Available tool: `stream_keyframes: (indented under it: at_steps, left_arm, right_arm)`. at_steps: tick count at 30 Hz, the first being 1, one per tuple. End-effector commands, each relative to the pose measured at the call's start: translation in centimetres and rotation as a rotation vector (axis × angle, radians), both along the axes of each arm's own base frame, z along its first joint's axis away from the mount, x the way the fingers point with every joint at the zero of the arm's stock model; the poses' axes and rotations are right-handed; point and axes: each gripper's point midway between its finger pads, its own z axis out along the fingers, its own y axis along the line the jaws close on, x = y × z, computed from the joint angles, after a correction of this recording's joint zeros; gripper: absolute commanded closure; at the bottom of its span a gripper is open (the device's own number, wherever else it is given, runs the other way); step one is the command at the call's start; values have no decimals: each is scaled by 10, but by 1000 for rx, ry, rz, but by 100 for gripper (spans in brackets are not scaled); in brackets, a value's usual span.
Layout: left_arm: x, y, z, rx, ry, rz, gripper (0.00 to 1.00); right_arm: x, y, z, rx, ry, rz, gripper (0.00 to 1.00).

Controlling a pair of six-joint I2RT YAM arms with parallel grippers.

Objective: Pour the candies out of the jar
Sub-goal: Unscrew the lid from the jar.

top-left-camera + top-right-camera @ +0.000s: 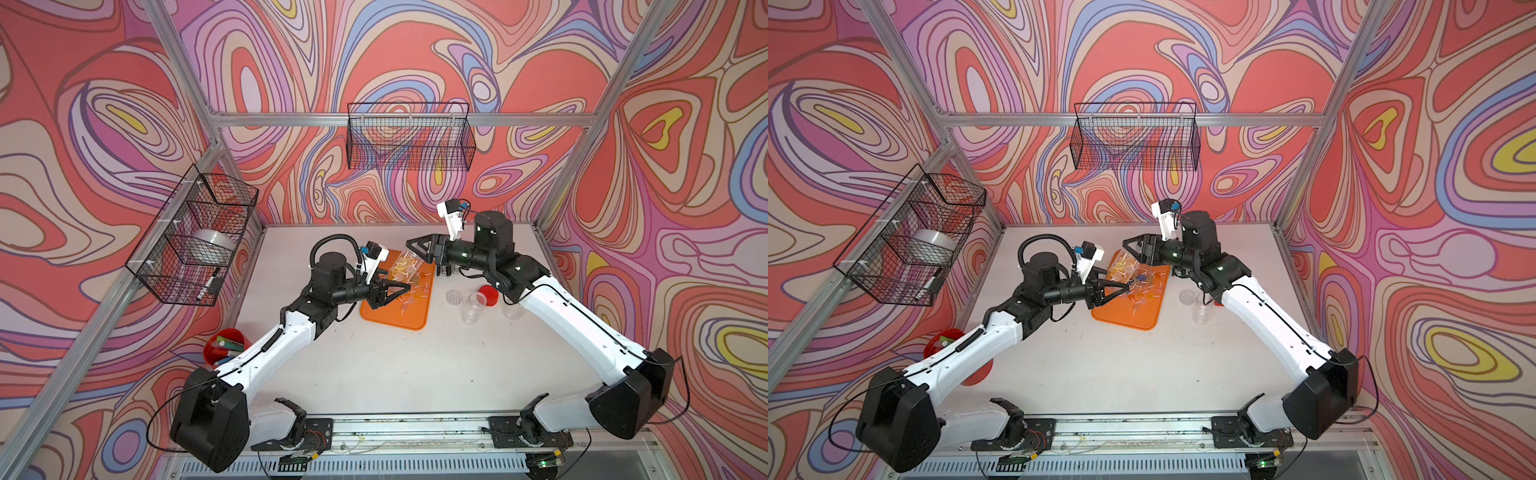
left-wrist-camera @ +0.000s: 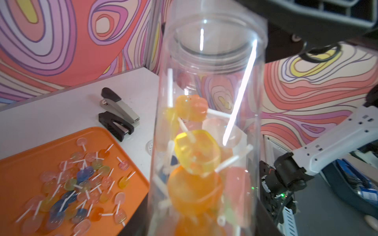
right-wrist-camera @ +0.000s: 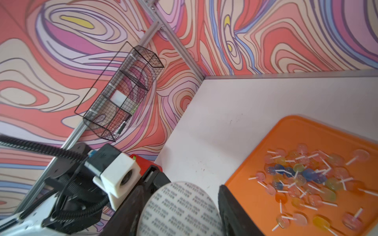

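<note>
The jar (image 1: 409,266), candies (image 2: 194,153) still inside, hangs tilted above the orange tray (image 1: 390,320), with the left gripper (image 1: 404,289) clenched on its base. The right gripper (image 1: 415,248) has its jaws flanking the printed seal (image 3: 180,208) at the mouth; I cannot tell whether they pinch it. Next, I judge, the seal must come off before tipping.

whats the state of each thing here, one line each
tray: flat on the table
candies: many loose on the tray, the rest in the jar
jar: lifted over the tray, tilted, part full
seal: apparently still across the jar's mouth
left hand: shut on the jar
right hand: shut on the jar's sealed end
spare jar: open, empty, on the table
red lid: off, on the table
</note>
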Motion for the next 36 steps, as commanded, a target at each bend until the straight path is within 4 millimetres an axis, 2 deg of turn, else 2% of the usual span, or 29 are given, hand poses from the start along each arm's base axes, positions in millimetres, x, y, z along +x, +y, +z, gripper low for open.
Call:
stream_keyframes:
  at_steps: [1,5,8,12,16,19,27,36]
  left_arm:
    - [-23,-6,56,-119,-95,-131,100]
    - [-21,-4,53,-116,-98,-109,100]
    - [-14,-1,47,-94,-97,-55,100]
    - [-1,5,40,-45,-111,49,100]
    - [14,15,27,64,-154,208,100]
    - [15,15,22,132,-210,266,100]
    - [23,11,14,220,-276,350,100]
    - [26,7,15,231,-278,353,100]
  right_arm:
    - [-54,19,15,55,-57,295,63]
    - [-55,19,18,61,-57,304,64]
    - [-40,17,16,43,-27,228,60]
    - [-8,4,13,5,30,23,38]
    - [20,-19,10,-8,82,-183,12]
    - [31,-24,4,-15,122,-247,2]
    - [36,-8,-18,22,216,-254,6]
    - [35,-4,-34,-24,228,-304,27]
